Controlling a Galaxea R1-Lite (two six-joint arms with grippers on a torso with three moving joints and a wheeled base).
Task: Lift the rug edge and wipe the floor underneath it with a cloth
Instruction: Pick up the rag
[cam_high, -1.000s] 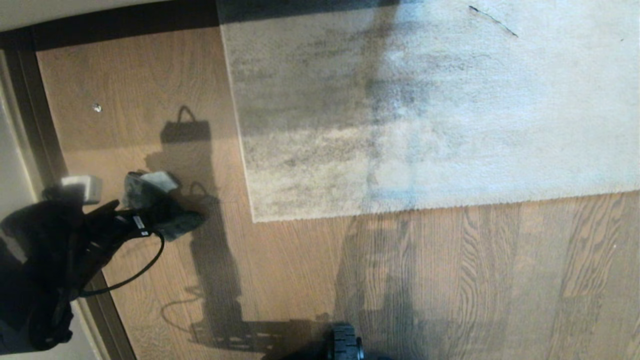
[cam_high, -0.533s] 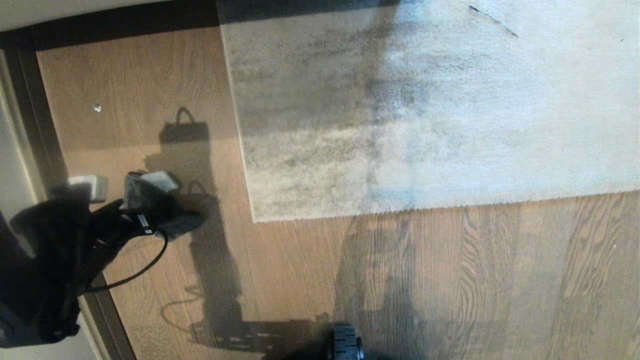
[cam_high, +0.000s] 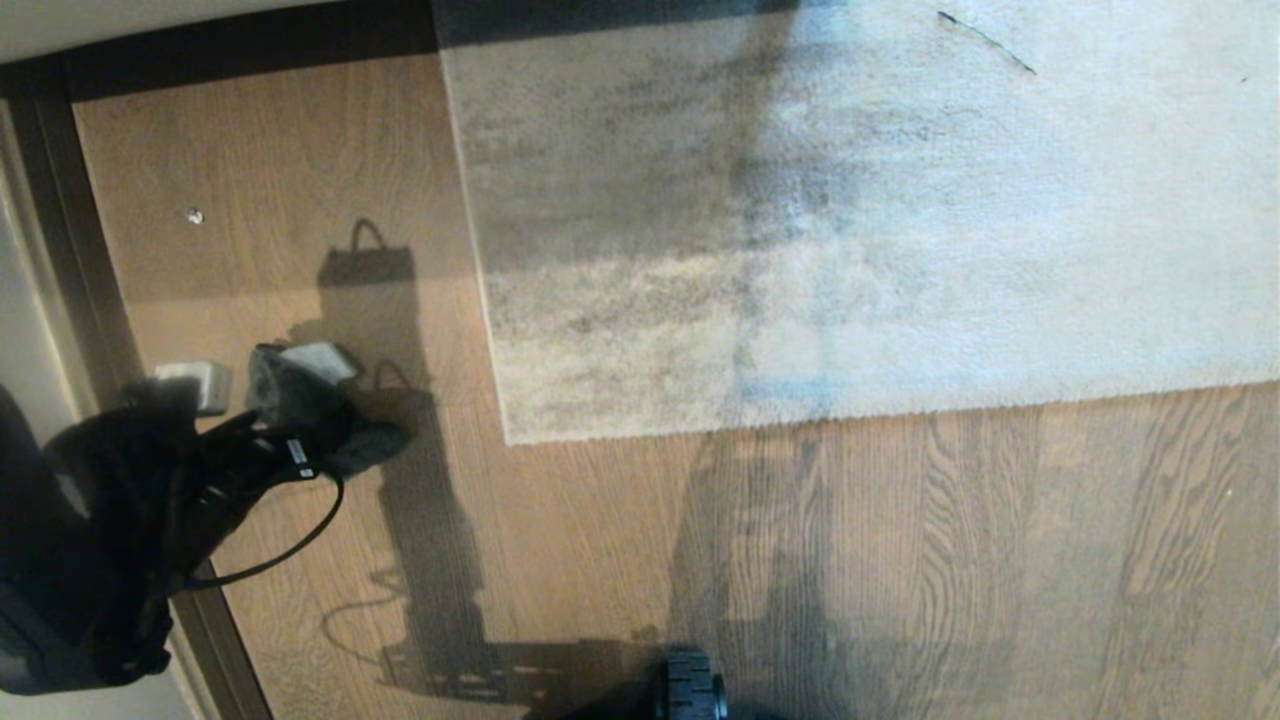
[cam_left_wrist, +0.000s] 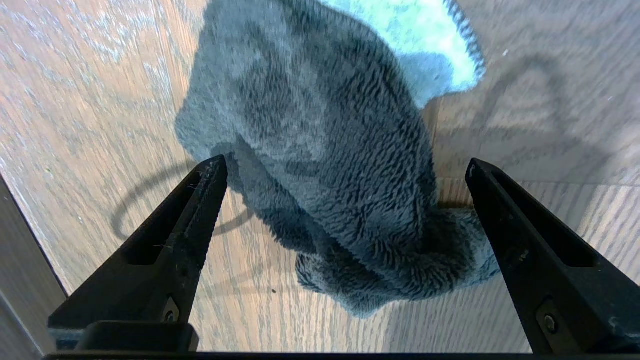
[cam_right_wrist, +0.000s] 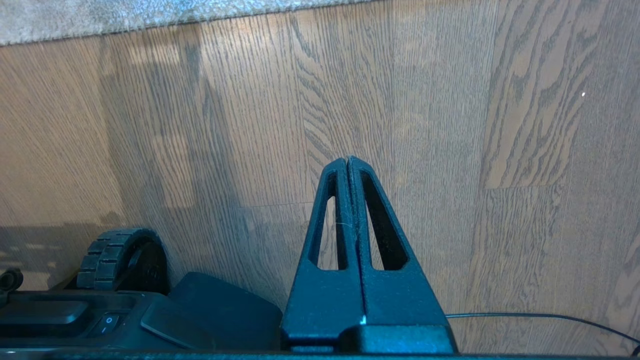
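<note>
The cloth (cam_high: 310, 400), a crumpled grey terry rag with a paler face, lies on the floor (cam_high: 950, 560) left of the rug. My left gripper (cam_high: 275, 435) hovers just over it, open. In the left wrist view the cloth (cam_left_wrist: 325, 175) lies between the spread fingers (cam_left_wrist: 200, 210) of that gripper (cam_left_wrist: 346, 161), which do not touch it. The rug edge (cam_high: 800, 415) lies flat, its square corner (cam_high: 510, 436) to the cloth's right. My right gripper (cam_right_wrist: 347, 159) is parked, shut and empty, above bare floor (cam_right_wrist: 500, 125); the rug edge (cam_right_wrist: 150, 15) shows far off.
A dark skirting strip (cam_high: 200, 40) runs along the wall at the back and down the left side beside my left arm. A small pale speck (cam_high: 194, 215) lies on the planks. My base's wheel (cam_high: 690, 685) sits at the near edge. A thin cable (cam_right_wrist: 540, 316) trails over the floor.
My left arm has crept a little to the right, further over the cloth, jaws still open. The cloth, the rug and the right arm have not moved.
</note>
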